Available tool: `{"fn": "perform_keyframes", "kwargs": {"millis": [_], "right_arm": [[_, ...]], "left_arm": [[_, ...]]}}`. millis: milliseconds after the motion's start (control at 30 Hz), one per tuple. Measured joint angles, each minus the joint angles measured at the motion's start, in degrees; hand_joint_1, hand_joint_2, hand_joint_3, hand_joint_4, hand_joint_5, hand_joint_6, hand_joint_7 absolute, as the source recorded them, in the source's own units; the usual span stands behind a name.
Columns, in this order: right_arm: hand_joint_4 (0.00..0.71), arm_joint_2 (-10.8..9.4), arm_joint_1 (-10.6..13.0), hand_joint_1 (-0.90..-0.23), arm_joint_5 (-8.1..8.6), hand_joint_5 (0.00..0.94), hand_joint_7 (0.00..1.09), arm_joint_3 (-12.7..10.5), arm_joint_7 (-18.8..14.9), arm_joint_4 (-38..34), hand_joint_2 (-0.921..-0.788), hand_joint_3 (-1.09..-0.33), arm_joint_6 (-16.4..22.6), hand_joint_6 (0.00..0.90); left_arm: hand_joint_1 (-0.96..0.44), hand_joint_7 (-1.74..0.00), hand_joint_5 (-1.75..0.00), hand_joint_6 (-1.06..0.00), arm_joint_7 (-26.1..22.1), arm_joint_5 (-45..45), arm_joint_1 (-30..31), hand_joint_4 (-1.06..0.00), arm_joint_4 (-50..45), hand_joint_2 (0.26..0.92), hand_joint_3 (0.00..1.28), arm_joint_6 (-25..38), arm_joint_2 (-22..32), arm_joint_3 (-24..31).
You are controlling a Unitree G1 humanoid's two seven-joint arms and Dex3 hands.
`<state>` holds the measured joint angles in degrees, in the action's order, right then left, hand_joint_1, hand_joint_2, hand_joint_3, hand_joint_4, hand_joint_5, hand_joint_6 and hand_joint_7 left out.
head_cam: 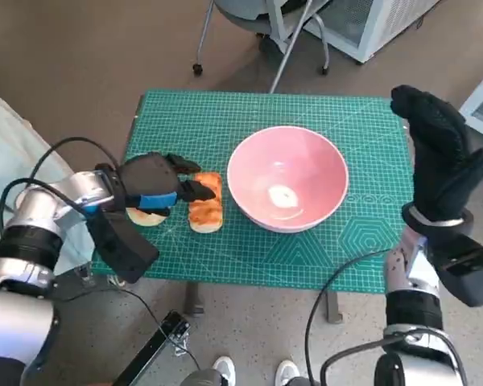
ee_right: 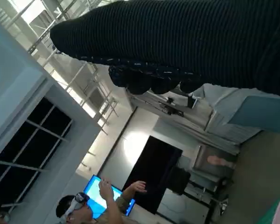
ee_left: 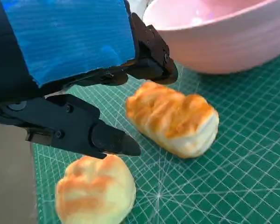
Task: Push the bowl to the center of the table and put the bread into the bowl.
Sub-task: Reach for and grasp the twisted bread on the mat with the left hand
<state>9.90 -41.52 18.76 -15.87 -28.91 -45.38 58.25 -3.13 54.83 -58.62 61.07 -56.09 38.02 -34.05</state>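
Now I had the left hand (head_cam: 157,190) spread wide over the long bread (head_cam: 205,202), nothing held; bowl (head_cam: 287,178) sat mid-counter. Best close squarely w/o crushing. Right hand (head_cam: 439,157) raised, empty.

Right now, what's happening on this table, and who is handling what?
A humanoid robot is working over a green cutting mat. The pink bowl sits empty near the table's middle. The left hand hovers over two bread pieces: its fingers are spread above the longer bread roll beside the bowl, not yet gripping it, with the round bun just under the hand. The right hand is raised off the table's right side, holding nothing.
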Motion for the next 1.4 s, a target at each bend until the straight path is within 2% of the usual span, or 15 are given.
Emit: {"fn": "perform_keyframes", "kwargs": {"millis": [633,1033,1233,1400], "right_arm": [[0.361,0.18,0.67,-0.618,-0.55,0.008,0.86,0.59,1.07,0.46,-0.921,-0.794,0.24,0.051],[0.349,0.19,1.43,-0.596,-1.25,0.001,0.88,1.16,1.97,0.36,-0.921,-0.809,1.47,0.018],[0.347,0.29,1.89,-0.590,-1.22,0.000,0.89,1.31,1.99,0.35,-0.921,-0.814,1.51,0.009],[0.348,0.39,2.18,-0.584,-1.16,0.001,0.90,1.36,1.99,0.43,-0.921,-0.817,1.36,0.004]], "left_arm": [[-0.10,-0.04,0.00,-0.54,10.39,3.67,-2.09,-0.46,6.24,0.827,0.00,1.56,-4.55,-7.60],[-0.10,-0.03,-0.01,-0.54,18.96,6.20,-3.03,-0.47,8.38,0.826,0.00,2.26,-7.98,-12.51],[-0.10,-0.05,-0.03,-0.58,23.45,7.67,-3.27,-0.54,9.90,0.827,0.00,3.46,-9.17,-14.92],[-0.09,-0.09,-0.08,-0.68,26.74,8.39,-3.32,-0.69,10.82,0.858,0.01,4.33,-9.52,-16.66]]}}
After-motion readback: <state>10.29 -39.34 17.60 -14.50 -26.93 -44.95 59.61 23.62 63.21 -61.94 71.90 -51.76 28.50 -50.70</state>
